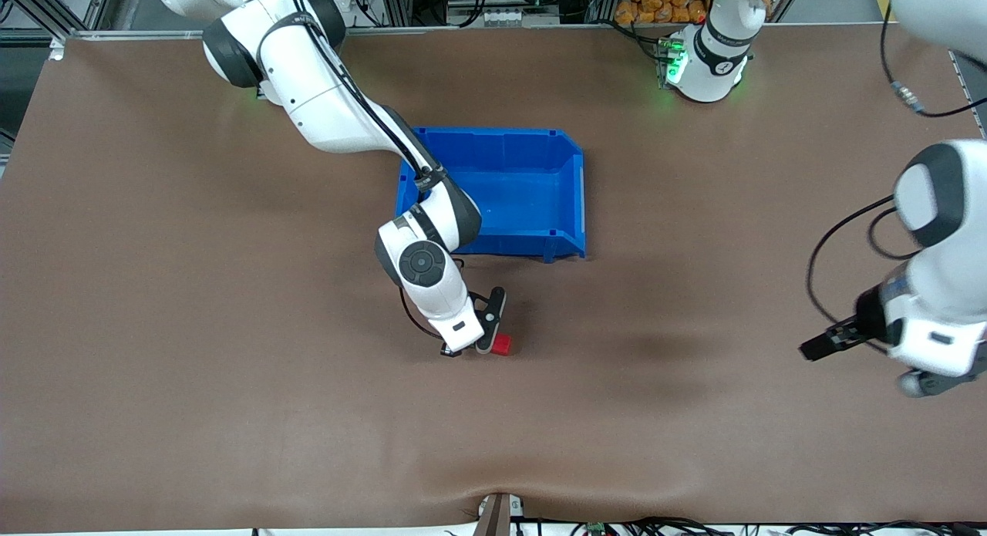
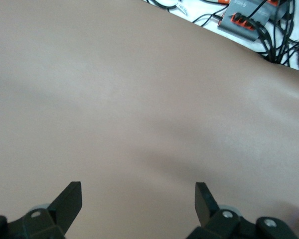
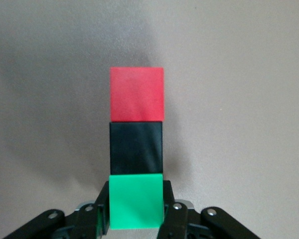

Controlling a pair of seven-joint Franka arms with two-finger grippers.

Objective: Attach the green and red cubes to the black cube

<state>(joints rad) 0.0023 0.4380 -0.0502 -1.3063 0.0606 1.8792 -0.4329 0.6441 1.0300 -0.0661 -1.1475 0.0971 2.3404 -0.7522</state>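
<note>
On the table nearer the camera than the blue bin [image 1: 567, 204] | we see green cube [image 3: 136, 200], black cube [image 3: 136, 147], red cube [image 3: 137, 94] joined in a row | right gripper [image 3: 136, 211] pinches green, likely steadying the row | left gripper [image 2: 138, 199] moves, jaws apart.

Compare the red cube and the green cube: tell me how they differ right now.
The red cube is red and sits at the free end of the row; the green cube is green, at the end between the right gripper fingers. Red shows in the front view; green is hidden there. Both look equal in size and touch the black cube.
</note>
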